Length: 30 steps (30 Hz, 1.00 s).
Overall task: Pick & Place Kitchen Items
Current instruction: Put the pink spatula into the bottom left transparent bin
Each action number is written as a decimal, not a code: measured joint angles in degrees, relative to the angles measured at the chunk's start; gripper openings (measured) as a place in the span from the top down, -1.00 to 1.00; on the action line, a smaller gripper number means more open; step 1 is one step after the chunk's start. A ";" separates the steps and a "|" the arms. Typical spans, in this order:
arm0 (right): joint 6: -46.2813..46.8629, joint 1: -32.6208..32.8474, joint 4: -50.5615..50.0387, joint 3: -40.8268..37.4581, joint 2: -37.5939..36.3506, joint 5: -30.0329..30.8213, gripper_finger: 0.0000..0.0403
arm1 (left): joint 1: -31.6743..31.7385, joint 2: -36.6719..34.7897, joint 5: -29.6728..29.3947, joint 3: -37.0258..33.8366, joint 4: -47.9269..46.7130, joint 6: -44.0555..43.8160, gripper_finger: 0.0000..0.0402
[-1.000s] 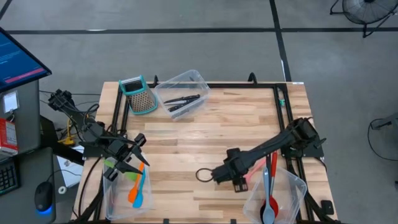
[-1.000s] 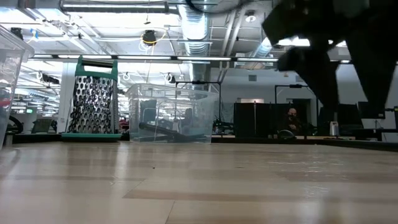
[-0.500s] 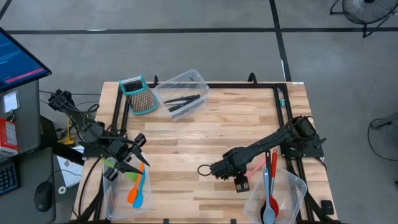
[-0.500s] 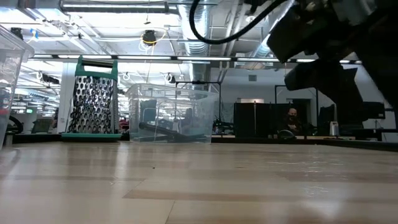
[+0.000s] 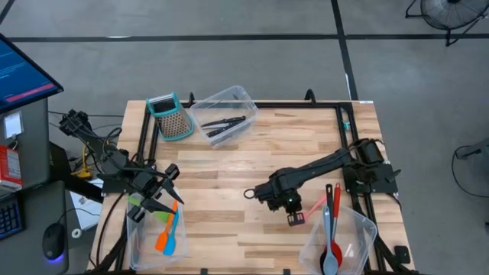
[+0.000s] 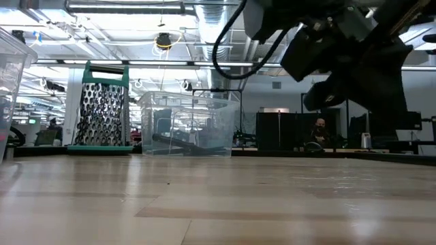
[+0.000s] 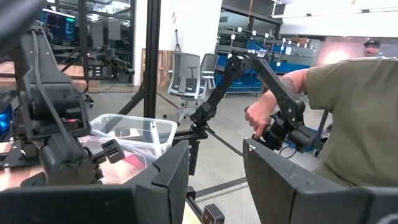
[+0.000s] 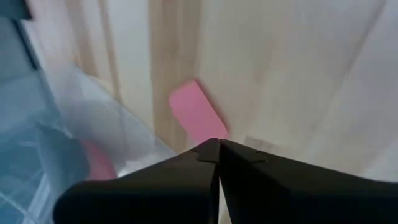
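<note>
Here, right gripper [image 5: 293, 216] clenched empty, knives [image 5: 223, 125] in far tub [image 5: 244, 98], spoons [image 5: 331, 229] in right tub [image 5: 368, 233].

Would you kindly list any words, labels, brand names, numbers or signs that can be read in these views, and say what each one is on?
No text can be read in any view.
Blue monitor left of the table: it shows lines of content, too small to read.
Red item on the desk below it: any print is too small to read.
Box grater, clear tubs and utensils: no labels show.
</note>
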 joint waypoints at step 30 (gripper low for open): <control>-5.49 4.04 4.61 1.11 11.66 1.54 1.00 | 0.02 -0.02 0.00 0.00 -0.89 0.00 0.35</control>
